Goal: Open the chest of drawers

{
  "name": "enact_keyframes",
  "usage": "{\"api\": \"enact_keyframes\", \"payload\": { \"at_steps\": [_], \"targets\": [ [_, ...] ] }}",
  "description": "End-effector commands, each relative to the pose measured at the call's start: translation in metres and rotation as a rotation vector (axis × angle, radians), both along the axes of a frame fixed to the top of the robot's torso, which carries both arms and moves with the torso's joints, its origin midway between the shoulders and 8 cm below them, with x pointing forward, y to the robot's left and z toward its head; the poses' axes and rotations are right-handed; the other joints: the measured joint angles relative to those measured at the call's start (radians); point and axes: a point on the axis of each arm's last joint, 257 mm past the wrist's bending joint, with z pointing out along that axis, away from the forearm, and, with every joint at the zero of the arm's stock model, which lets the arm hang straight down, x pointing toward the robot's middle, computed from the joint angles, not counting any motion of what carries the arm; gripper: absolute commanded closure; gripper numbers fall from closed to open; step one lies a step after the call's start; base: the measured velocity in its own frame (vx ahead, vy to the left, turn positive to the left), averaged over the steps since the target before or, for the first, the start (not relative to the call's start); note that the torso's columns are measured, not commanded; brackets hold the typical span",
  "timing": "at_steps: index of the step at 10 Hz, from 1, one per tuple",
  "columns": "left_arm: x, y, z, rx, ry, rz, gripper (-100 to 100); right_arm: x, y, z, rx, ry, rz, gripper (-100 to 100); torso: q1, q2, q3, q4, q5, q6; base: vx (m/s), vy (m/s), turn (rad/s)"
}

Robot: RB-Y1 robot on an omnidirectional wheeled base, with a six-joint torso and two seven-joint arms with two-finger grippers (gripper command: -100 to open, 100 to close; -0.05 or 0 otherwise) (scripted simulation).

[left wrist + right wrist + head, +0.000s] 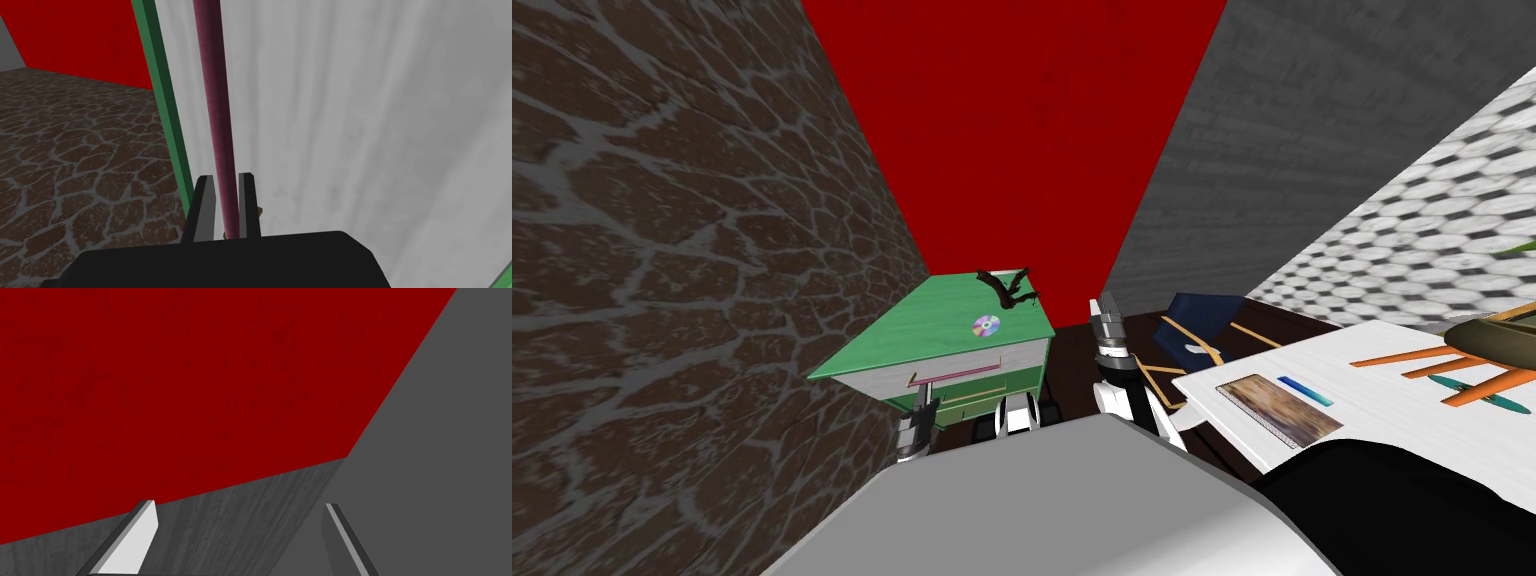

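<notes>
A green chest of drawers (917,330) stands against the stone-patterned wall, just ahead of me to the left. Its upper drawer front (350,125) is light grey with a long maroon bar handle (214,100), which also shows as a thin line (959,373) in the head view. My left gripper (226,200) is shut on that handle near one end, one finger on each side of the bar. In the head view the left gripper (920,418) sits at the chest's front. My right gripper (1104,308) is raised beside the chest, open and holding nothing.
A shiny disc (986,325) and a dark branch-like ornament (1007,285) lie on the chest's top. To the right stand a white table (1392,380) with a picture, an olive plant pot on orange legs (1472,375), and a dark blue seat (1202,320). The stone-patterned wall (662,300) runs close on the left.
</notes>
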Motion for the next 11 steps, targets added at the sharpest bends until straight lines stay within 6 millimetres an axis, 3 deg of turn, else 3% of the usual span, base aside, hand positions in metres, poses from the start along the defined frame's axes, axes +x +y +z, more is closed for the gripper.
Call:
{"api": "enact_keyframes", "payload": {
  "at_steps": [1, 7, 8, 11],
  "targets": [
    [0.001, 0.010, 0.008, 0.002, 0.001, -0.004, 100, 0.000, 0.000, 0.000, 0.000, 0.000, 0.000, 0, -0.002, 0.005, 0.002, 0.001, -0.001, -0.001, -0.126, -0.064, 0.032],
    [0.001, 0.024, 0.020, 0.003, 0.004, -0.012, 100, 0.000, 0.000, 0.000, 0.000, 0.000, 0.000, 0, -0.006, 0.006, 0.000, 0.007, -0.008, -0.001, -0.090, -0.036, 0.020],
    [0.000, 0.020, 0.011, -0.001, 0.033, -0.011, 100, 0.000, 0.000, 0.000, 0.000, 0.000, 0.000, 0, -0.007, 0.008, 0.001, 0.008, -0.008, -0.001, -0.030, -0.014, 0.012],
    [-0.014, 0.020, 0.017, 0.001, 0.011, -0.020, 100, 0.000, 0.000, 0.000, 0.000, 0.000, 0.000, 0, -0.006, 0.013, 0.005, 0.007, -0.006, -0.001, -0.129, -0.001, 0.026]
  ]
}}
